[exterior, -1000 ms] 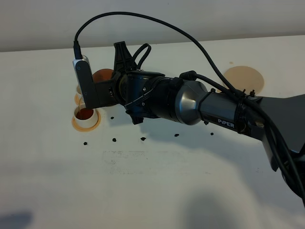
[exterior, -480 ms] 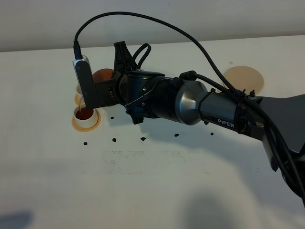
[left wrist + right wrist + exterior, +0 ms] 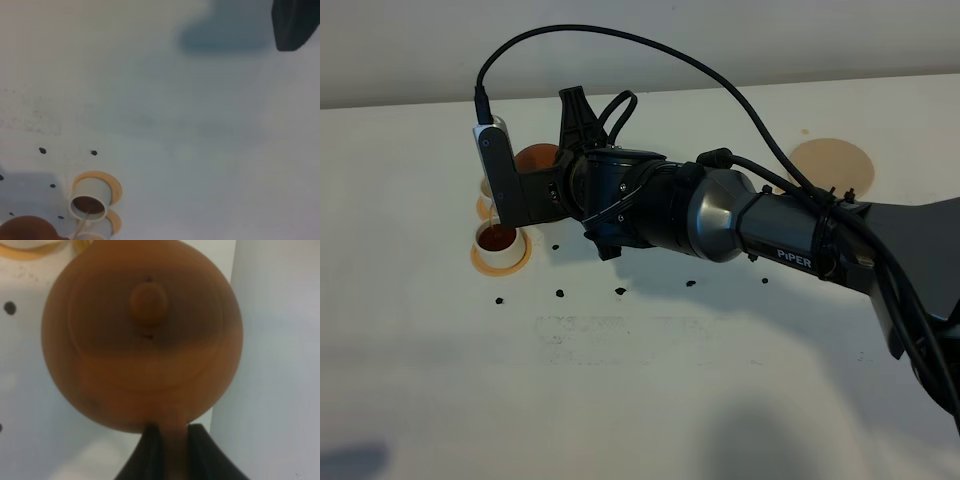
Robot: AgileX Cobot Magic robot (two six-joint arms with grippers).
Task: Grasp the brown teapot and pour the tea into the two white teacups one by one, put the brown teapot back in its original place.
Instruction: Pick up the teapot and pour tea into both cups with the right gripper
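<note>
Pouring looks like the step in hand. The brown teapot (image 3: pixel 142 355) hangs in the air above the two white teacups (image 3: pixel 496 250), which stand on orange-tan saucers (image 3: pixel 477 262) toward the table's (image 3: pixel 650 400) far left corner. The nearer cup already holds dark tea (image 3: pixel 498 238). The farther cup is mostly hidden behind the wrist camera, so I cannot tell whether it is filled. A thin pale line beside the cups in the left wrist view may be the stream.

The right gripper (image 3: pixel 174 435) pinches the teapot's loop handle (image 3: pixel 172 427) between its two dark fingers (image 3: pixel 150 452).

If the farther cup still lacks tea, the next move calls for a small shift of the spout over it. After that the pot needs levelling and a carry to the pale tan coaster (image 3: pixel 832 165) near the far right edge.

Of the left gripper (image 3: pixel 295 22) only a dark blurred corner shows, so I cannot tell its state.
</note>
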